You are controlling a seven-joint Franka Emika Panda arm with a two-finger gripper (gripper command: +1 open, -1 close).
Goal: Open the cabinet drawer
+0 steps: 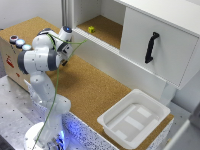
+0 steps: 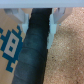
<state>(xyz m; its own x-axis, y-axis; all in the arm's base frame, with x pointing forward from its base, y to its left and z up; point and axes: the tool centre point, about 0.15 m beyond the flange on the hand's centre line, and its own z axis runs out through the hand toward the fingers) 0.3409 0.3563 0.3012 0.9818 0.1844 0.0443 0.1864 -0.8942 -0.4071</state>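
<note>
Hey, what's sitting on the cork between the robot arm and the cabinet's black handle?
In the exterior view, a small yellow object, inside the open cabinet; bare cork surface runs from the arm toward the cabinet and its black handle. The white tray sits off to one side.

Bright, even light, soft pictures.
The exterior view is slightly blurred with faint shadows; the wrist view is heavily blurred, grainy near the jaws.

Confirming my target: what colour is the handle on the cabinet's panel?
Black, on the white panel; the handle shows best in the exterior view.
</note>
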